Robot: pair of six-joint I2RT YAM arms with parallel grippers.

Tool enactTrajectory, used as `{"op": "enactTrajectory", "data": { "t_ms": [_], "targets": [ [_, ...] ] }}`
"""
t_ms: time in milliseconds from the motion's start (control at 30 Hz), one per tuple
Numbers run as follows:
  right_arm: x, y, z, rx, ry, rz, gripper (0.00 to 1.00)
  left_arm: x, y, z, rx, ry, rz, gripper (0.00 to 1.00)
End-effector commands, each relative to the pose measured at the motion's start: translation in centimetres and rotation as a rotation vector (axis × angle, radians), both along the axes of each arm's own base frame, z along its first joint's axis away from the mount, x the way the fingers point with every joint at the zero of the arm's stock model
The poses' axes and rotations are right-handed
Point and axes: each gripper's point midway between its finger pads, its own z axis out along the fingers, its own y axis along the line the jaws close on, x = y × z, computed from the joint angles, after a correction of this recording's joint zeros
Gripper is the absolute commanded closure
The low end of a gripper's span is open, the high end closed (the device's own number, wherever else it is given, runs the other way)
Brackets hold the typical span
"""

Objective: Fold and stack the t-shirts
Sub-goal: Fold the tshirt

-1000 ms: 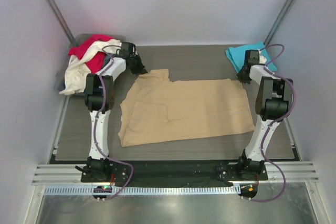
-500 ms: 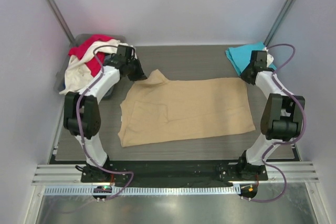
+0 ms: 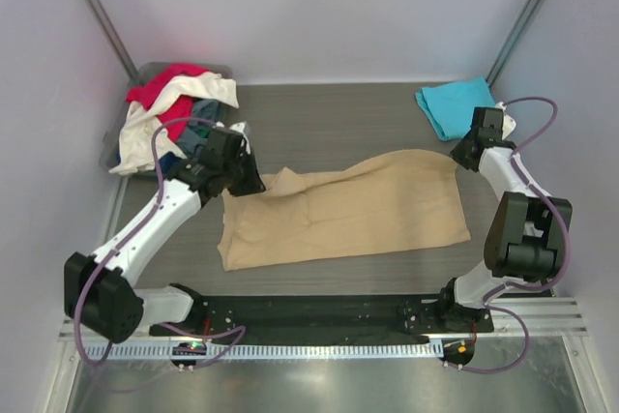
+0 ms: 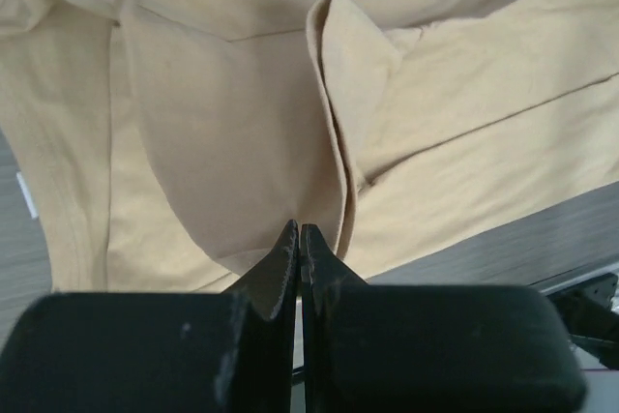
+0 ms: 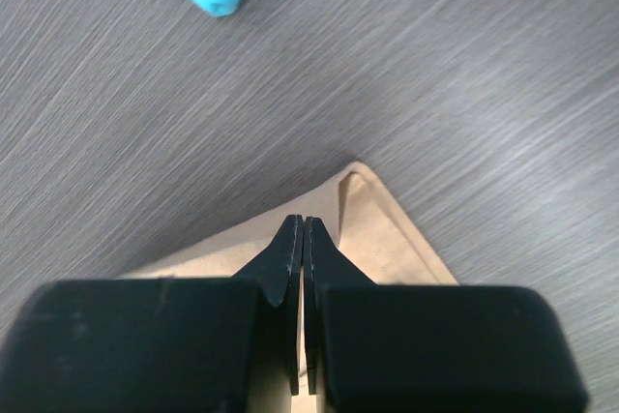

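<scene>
Shirts lie in three places on the grey table [image 3: 329,113]. A tan shirt [image 3: 358,210] is spread across the middle, mostly flat, its near edge lying toward the arm bases and its far edge rumpled and drawn up into a ridge between the two arms. The left gripper [image 3: 256,184] sits at the far left corner of this shirt. In the left wrist view its jaws [image 4: 298,239] are pressed tight together with no gap showing, pinching the tan cloth [image 4: 193,123], which rises in a sharp fold just beyond the tips. The right gripper [image 3: 460,158] is at the far right corner of the same shirt. In the right wrist view its jaws [image 5: 303,229] are likewise closed tip to tip over the pointed corner of the tan shirt [image 5: 387,239], and a small triangle of cloth pokes out past them onto the bare wood-grain surface [image 5: 145,123]. A folded turquoise shirt [image 3: 453,105] lies flat at the far right corner, apart from the tan one and just beyond the right arm. At the far left a grey bin [image 3: 143,71] holds a loose heap: a red shirt [image 3: 164,84] on top, a white shirt [image 3: 145,132] draped over the side, and a dark blue-grey shirt [image 3: 205,111] beside them.
</scene>
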Motion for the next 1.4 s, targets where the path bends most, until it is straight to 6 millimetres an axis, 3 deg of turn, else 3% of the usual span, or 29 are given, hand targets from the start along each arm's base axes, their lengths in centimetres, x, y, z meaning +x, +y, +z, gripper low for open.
{"op": "enactTrajectory", "data": {
  "t_ms": [0,100,267,467,733,767,833,867,967,1067,1167,1200,1233,1300,1333,1367],
  "targets": [
    [-0.1,-1.1,1.3,-0.007,-0.04,-0.022,0.99,-3.3,1.8,-0.6,0.042,0.015,0.023,1.0],
    [-0.2,-1.5,0.7,0.002,-0.031,-0.033,0.99,-5.0,2.8,-1.9,0.064,0.047,0.032,1.0],
    [-0.8,-1.9,0.1,0.011,-0.017,-0.052,0.99,-6.6,3.7,-2.4,0.073,0.055,0.035,1.0],
    [-1.7,-1.7,-0.5,0.013,-0.003,-0.054,0.99,-8.0,3.6,-2.7,0.055,0.077,0.02,1.0],
    [-5.2,-1.1,-1.6,0.033,0.015,-0.089,0.99,-10.7,3.8,-2.6,0.028,0.112,0.015,1.0],
    [-5.6,-1.3,-1.6,0.038,0.015,-0.104,0.91,-11.5,3.9,-2.7,0.032,0.139,0.012,0.95],
    [-6.4,-1.7,-1.8,0.043,0.023,-0.121,0.36,-12.6,3.9,-2.4,0.014,0.172,0.016,0.83],
    [-6.7,-2.1,-1.7,0.04,0.028,-0.137,0.1,-13.7,4.0,-2.5,0.01,0.215,0.015,0.69],
    [-6.6,-2.5,-0.6,0.026,0.011,-0.135,0.07,-15.0,4.6,-1.9,0.007,0.217,0.018,0.63],
    [-5.8,-2.0,2.4,-0.014,-0.059,-0.107,0.08,-14.3,5.4,-0.7,0.006,0.132,0.055,0.58],
    [-4.8,1.7,4.6,-0.069,-0.11,0.002,0.09,-12.6,4.5,-0.5,-0.038,0.075,0.073,0.51],
    [-4.4,4.2,4.5,-0.061,-0.111,0.072,0.09,-12.1,4.4,-1.0,-0.032,0.075,0.084,0.5],
    [-4.4,5.3,4.3,-0.043,-0.107,0.103,0.1,-10.9,4.1,-1.0,-0.035,0.047,0.099,0.5],
    [-4.5,8.4,2.2,0.012,-0.064,0.194,0.11,-9.7,3.7,-3.1,0.0,0.092,0.113,0.49],
    [-4.7,9.0,1.4,0.023,-0.045,0.207,0.11,-8.1,3.5,-3.2,0.005,0.05,0.14,0.5],
    [-5.0,9.5,-0.4,0.032,-0.008,0.217,0.11,-7.6,3.4,-5.3,0.037,0.101,0.153,0.5]
  ]
}}
